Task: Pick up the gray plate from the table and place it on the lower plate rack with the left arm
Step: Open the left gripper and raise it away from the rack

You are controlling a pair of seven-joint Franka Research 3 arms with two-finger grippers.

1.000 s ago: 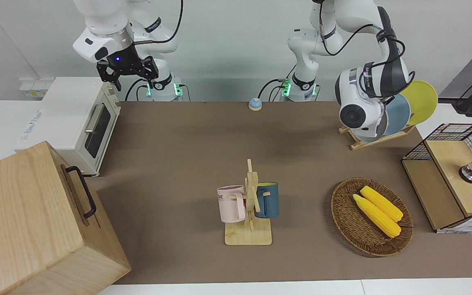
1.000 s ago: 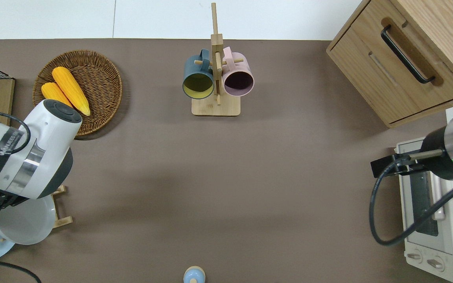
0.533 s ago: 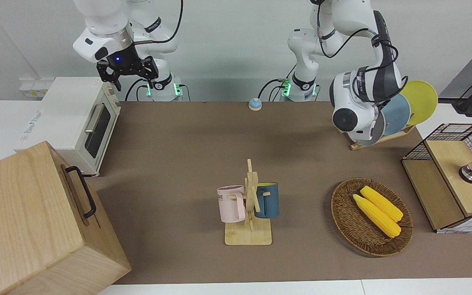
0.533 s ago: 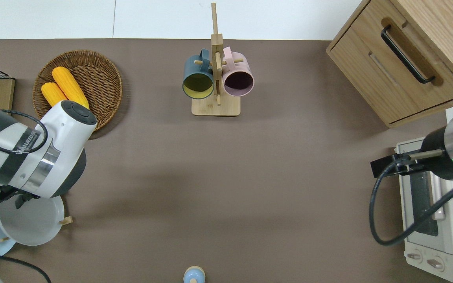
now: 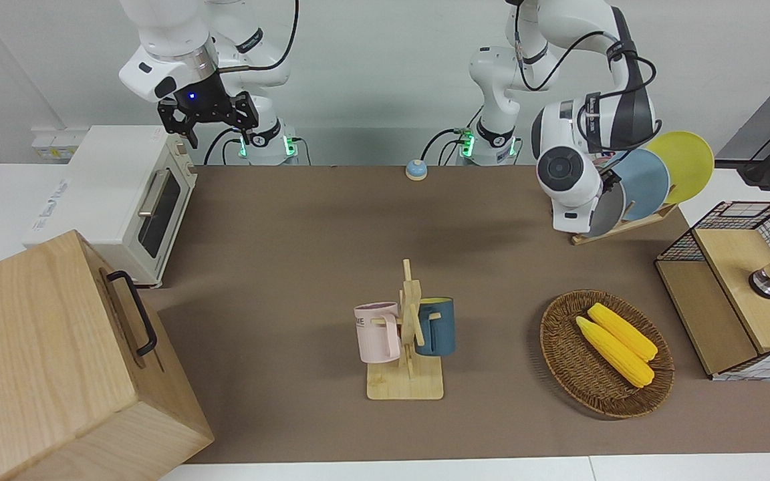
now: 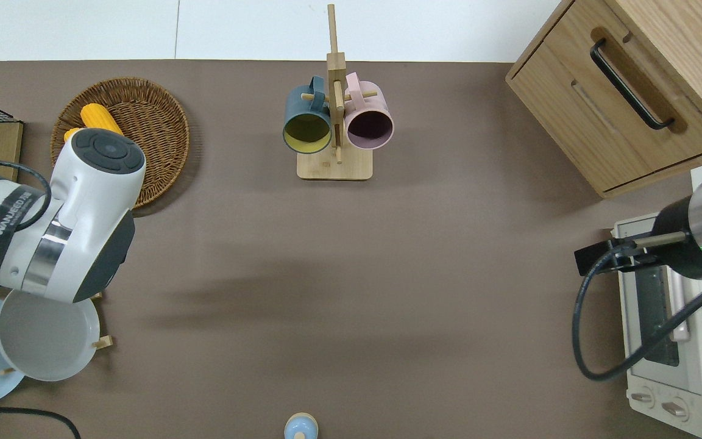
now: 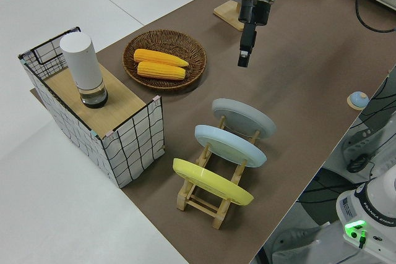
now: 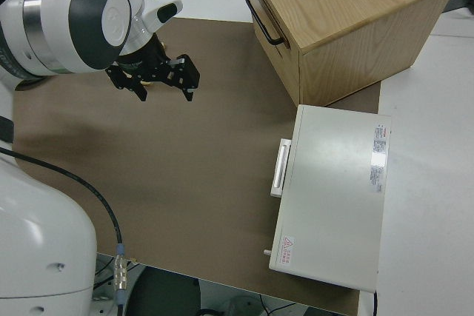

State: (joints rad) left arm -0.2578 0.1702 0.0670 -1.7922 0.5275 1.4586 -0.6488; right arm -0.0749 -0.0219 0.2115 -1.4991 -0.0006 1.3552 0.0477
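Note:
The gray plate (image 7: 244, 117) leans in the end slot of the lower plate rack (image 7: 204, 199), the slot farthest from the robots; it also shows in the overhead view (image 6: 46, 341) and the front view (image 5: 611, 210). The sky-blue plate (image 7: 230, 144) and the yellow plate (image 7: 210, 180) fill the rack's other slots. My left gripper (image 7: 243, 63) hangs open and empty, fingers pointing down, clear of the gray plate. In the overhead view the left wrist (image 6: 77, 219) hides it, over the plate's farther edge. My right gripper (image 8: 152, 86) is open and parked.
A wicker basket (image 5: 562, 364) with two corn cobs lies farther from the robots than the rack. A wire-and-wood shelf (image 5: 732, 287) stands at the left arm's end. A mug tree (image 5: 406, 334) holds two mugs mid-table. A toaster oven (image 5: 124, 194) and a wooden drawer box (image 5: 57, 361) stand at the right arm's end.
My left gripper has come off the gray plate's rim and moved level, and the wrist has swung toward the basket. The gray plate stays in the rack. The right arm has not moved.

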